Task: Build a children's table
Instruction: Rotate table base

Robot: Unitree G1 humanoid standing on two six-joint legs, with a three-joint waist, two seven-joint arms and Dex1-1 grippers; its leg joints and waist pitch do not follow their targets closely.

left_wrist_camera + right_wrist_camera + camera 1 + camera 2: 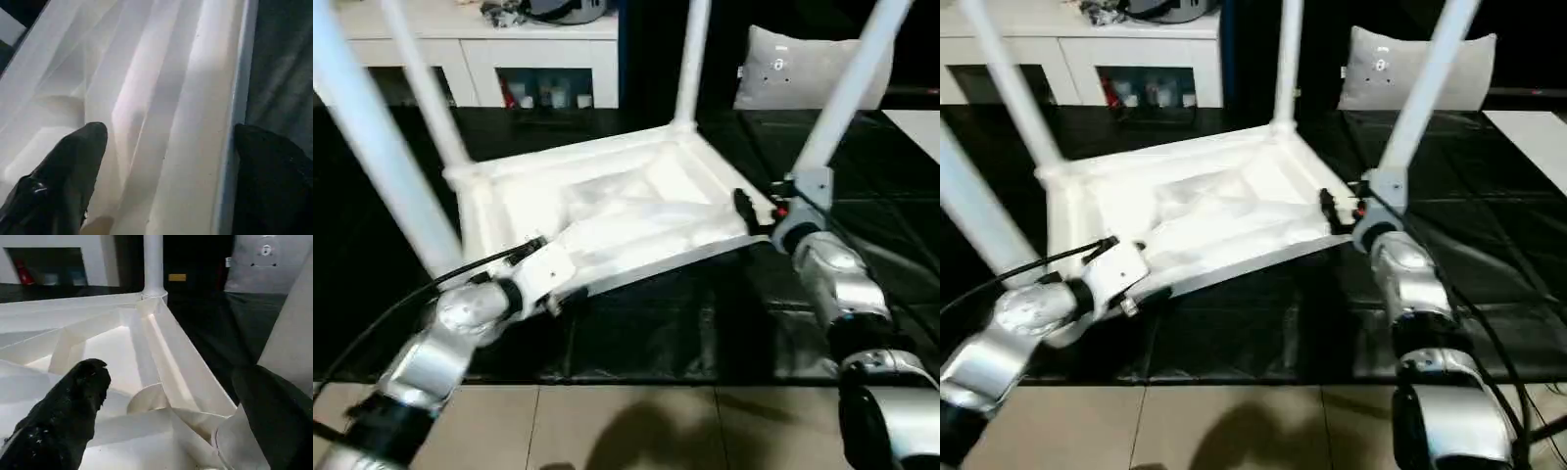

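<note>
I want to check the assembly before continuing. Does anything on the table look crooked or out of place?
The upside-down table top lies tilted: its near edge is lifted off the dark floor, with a shadow beneath. All four legs stand in their corner sockets. The left gripper straddles that near rim and the right gripper the right-hand rim, jaws open. Nothing looks damaged.

Black mat (636,343) covers the floor at centre; pale tiles (636,426) run along its near edge. Against the far wall, a white cabinet (470,54) with glass doors, small bottles and a red item behind the glass (543,93). Dark clutter on its top (543,10). Grey cushion (803,69) far right.
</note>
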